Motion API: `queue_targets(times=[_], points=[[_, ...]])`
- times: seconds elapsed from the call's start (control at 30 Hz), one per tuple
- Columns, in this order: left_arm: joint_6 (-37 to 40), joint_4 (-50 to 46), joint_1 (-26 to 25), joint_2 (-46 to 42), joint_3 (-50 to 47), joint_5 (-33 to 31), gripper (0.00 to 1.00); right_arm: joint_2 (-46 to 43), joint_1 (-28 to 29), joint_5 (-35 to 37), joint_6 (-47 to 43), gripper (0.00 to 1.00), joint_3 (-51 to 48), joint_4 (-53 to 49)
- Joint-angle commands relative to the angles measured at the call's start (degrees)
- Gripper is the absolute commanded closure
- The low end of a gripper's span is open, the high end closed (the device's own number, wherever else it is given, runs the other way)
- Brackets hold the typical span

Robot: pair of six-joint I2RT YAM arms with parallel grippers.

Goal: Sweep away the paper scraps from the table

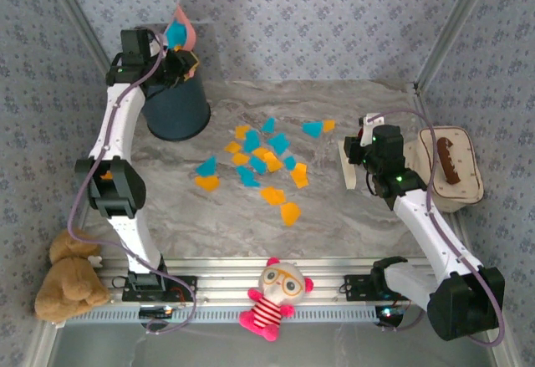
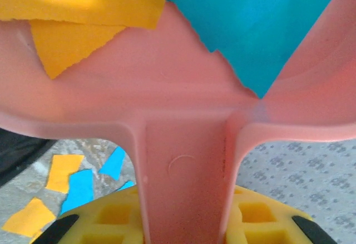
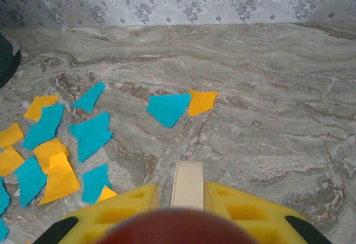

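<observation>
The left claw (image 1: pixel 179 56) is clamped on the handle of the pink dustpan (image 1: pixel 182 31), held high over the dark bin (image 1: pixel 175 108) at the far left of the bench (image 1: pixel 351 225). In the left wrist view its yellow fingers (image 2: pixel 105 217) grip the handle from both sides, and a cyan scrap (image 2: pixel 256 21) and orange scraps (image 2: pixel 83 5) lie in the pan. Most of the paper scraps (image 1: pixel 259 162) lie scattered on the middle of the bench, well apart from the left claw and off to the left of the right claw (image 1: pixel 359 154). The right claw is closed on a cream-white flat tool (image 3: pixel 186 183) that is held well above bare marble, with a cyan and an orange scrap just ahead of it and a cream oval tray (image 1: pixel 468 193) to its right.
</observation>
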Motion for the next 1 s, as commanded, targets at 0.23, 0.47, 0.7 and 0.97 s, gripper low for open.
queue_targets(times=[0.23,0.47,0.7,0.97], points=[[-13.85,17.34,1.05,-4.86,-8.93,1.44,1.0,-0.86,-0.01,-0.42,1.35,1.0,-0.51,1.26],[-20.5,25.27,1.07,-4.98,-12.86,3.17,1.0,-0.83,-0.01,-0.49,1.4,1.0,-0.59,1.38],[-27.02,32.98,1.14,-5.73,-16.12,4.43,1.0,-0.72,0.03,-0.34,1.46,1.0,-0.77,1.48],[-33.1,39.15,1.15,-7.35,-19.22,3.73,1.0,-0.6,0.12,-0.18,1.7,1.0,-0.59,1.6]])
